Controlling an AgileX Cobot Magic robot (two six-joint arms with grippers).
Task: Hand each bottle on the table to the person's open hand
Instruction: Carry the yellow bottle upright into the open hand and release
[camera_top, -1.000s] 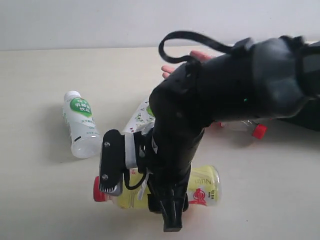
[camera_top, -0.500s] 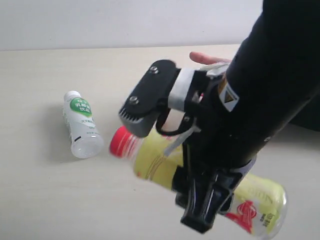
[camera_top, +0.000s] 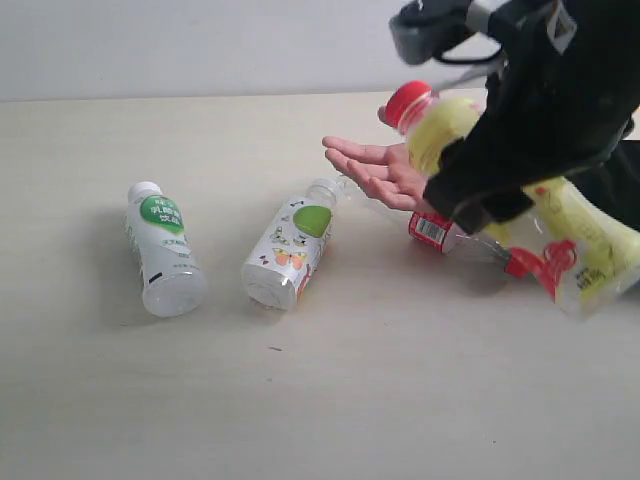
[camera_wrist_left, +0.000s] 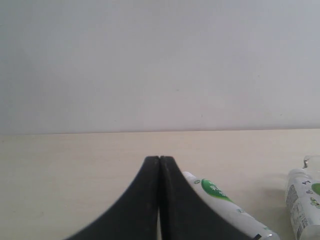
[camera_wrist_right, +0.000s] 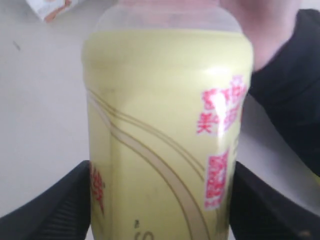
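Note:
My right gripper (camera_top: 455, 125) is shut on the yellow-green bottle (camera_top: 580, 240) and holds it in the air, tilted, its red cap (camera_top: 408, 100) just above the person's open hand (camera_top: 380, 172). In the right wrist view the bottle (camera_wrist_right: 165, 125) fills the space between the black fingers (camera_wrist_right: 50, 210), with the hand (camera_wrist_right: 267, 25) beyond it. A clear bottle with a red label (camera_top: 440, 232) lies on the table (camera_top: 400, 400) under the arm. Two white-capped bottles (camera_top: 162, 250) (camera_top: 290, 250) lie to the left. My left gripper (camera_wrist_left: 159, 161) is shut and empty beside a white bottle (camera_wrist_left: 220, 195).
The person's black sleeve (camera_wrist_right: 290, 100) lies under and behind the held bottle at the right. A pale wall (camera_top: 200, 45) rises behind the table's far edge. A second white bottle (camera_wrist_left: 302, 200) shows at the edge of the left wrist view.
My right gripper has lifted the yellow-green bottle off the table's front and carried it up and to the right, over the person's hand. The left gripper stays shut.

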